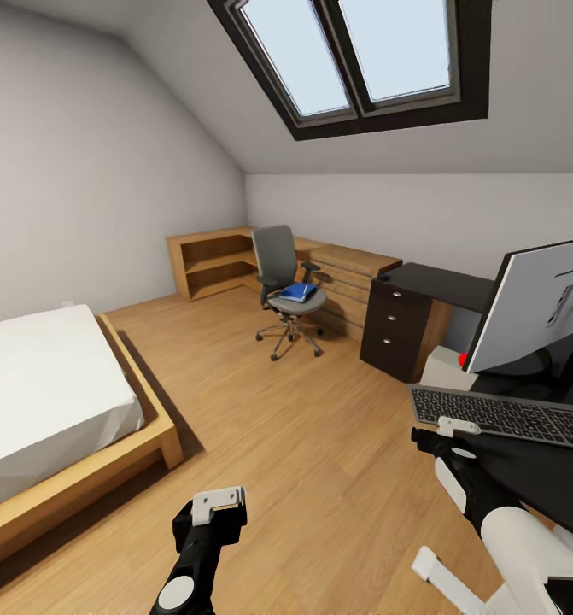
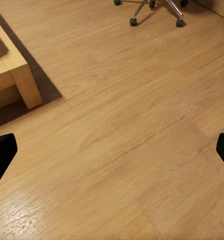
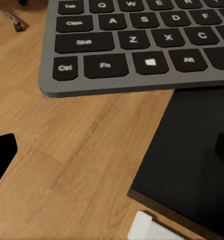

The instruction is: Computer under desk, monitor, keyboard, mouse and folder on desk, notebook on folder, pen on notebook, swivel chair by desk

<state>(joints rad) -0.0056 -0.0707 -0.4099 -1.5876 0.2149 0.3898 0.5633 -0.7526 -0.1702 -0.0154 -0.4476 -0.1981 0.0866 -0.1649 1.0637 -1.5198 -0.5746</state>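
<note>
Keyboard [image 3: 137, 45] silver-grey, dark keys, overhanging desk [image 3: 192, 155] edge, both hands wide

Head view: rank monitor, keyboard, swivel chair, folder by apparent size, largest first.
1. monitor, cut off at the frame's edge, near the camera
2. keyboard, also cropped
3. swivel chair, far across the room; close to the keyboard in apparent size, so that order is unsure
4. folder, clearly smallest
</note>
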